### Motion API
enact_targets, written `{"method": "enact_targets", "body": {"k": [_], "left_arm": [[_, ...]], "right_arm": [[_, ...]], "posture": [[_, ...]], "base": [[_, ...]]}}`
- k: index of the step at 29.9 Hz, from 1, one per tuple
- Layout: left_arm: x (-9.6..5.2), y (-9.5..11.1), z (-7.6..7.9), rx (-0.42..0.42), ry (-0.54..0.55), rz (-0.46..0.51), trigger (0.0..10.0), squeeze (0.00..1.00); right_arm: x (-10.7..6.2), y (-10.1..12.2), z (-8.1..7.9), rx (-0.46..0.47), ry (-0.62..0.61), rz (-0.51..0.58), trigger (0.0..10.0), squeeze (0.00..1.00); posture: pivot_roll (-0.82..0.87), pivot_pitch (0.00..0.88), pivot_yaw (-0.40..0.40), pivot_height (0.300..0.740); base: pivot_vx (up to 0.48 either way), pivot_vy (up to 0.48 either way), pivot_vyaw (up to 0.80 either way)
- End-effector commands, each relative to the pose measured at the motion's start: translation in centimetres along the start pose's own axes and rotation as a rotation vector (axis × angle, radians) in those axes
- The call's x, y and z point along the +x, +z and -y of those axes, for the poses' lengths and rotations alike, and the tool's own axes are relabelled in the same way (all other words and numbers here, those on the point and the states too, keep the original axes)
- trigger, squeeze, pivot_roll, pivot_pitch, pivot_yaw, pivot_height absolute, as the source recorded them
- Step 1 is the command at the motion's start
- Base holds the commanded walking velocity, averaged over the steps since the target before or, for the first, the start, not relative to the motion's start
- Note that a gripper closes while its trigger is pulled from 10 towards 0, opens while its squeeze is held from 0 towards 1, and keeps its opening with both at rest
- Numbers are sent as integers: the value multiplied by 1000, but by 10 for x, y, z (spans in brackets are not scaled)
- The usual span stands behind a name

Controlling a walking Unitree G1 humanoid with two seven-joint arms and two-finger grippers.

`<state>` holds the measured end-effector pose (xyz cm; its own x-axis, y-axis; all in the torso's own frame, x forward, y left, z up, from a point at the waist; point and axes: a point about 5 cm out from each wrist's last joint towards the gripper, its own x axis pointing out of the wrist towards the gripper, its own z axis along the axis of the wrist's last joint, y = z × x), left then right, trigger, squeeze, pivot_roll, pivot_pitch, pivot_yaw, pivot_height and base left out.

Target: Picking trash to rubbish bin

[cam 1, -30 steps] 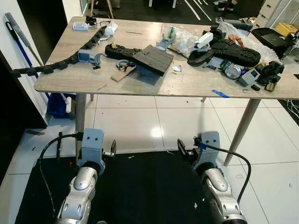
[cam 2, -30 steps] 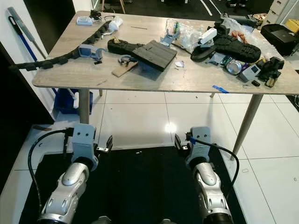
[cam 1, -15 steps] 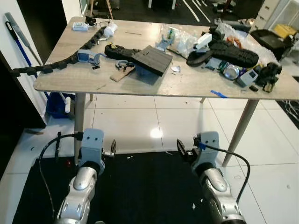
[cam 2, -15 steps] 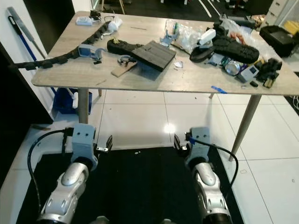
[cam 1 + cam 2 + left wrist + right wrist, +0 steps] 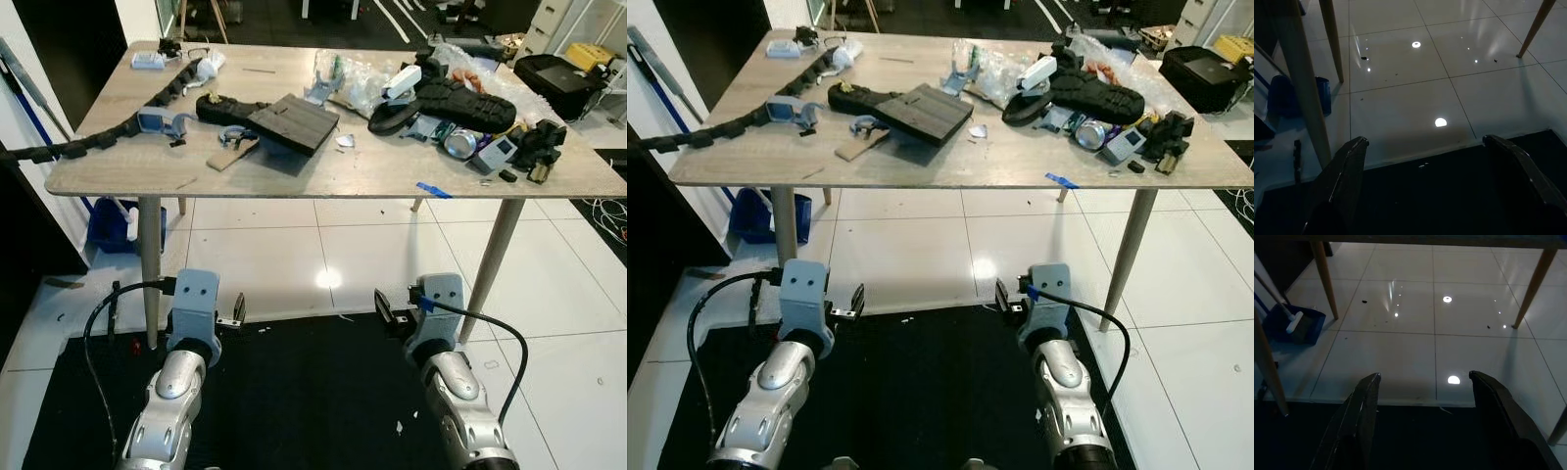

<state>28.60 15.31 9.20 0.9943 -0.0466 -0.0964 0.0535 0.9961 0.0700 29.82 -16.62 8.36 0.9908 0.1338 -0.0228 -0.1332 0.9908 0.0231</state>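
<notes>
From the head cameras, one wooden bench point(image 5: 294, 171) carries the trash: two black shoe soles, one long sole point(image 5: 453, 100) toward its right end and another point(image 5: 223, 107) left of the dark square slab point(image 5: 294, 122) at its middle. One crumpled clear plastic bag point(image 5: 358, 73) lies behind the slab, one drink can point(image 5: 458, 144) lies on its side just in front of the long sole, and one black cable chain point(image 5: 118, 127) runs along the bench's left edge. One blue strip point(image 5: 432, 189) sits at the bench's front edge. Two silver arms hang low before the bench, over a black mat point(image 5: 294, 392). In the left wrist view, the left claw point(image 5: 1422, 156) hangs with fingers apart above the mat's edge and white tiles. In the right wrist view, the right claw point(image 5: 1422, 387) is likewise apart, a blue dustpan point(image 5: 1290, 325) beyond by a bench leg.
</notes>
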Motion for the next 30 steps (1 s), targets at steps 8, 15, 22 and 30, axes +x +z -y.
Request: {"method": "enact_targets", "body": {"k": [8,15,22,30], "left_arm": [[-1,-3,0,-23,2,-14,10000,0],[-1,2,0,-21,3,12,10000,0],[0,5,1,-25,-6,31,10000,0],[3,21,0,-37,1,99,10000,0]], "right_arm": [[-3,-6,1,18,-10,-19,10000,0],[-1,0,2,18,-9,7,10000,0],[1,4,5,18,-14,24,10000,0],[6,18,8,22,-24,74,10000,0]], "posture": [[4,146,-37,740],[3,149,-36,740],[2,147,-36,740],[3,147,-37,740]], "base": [[0,0,0],[0,0,0],[0,0,0],[0,0,0]]}}
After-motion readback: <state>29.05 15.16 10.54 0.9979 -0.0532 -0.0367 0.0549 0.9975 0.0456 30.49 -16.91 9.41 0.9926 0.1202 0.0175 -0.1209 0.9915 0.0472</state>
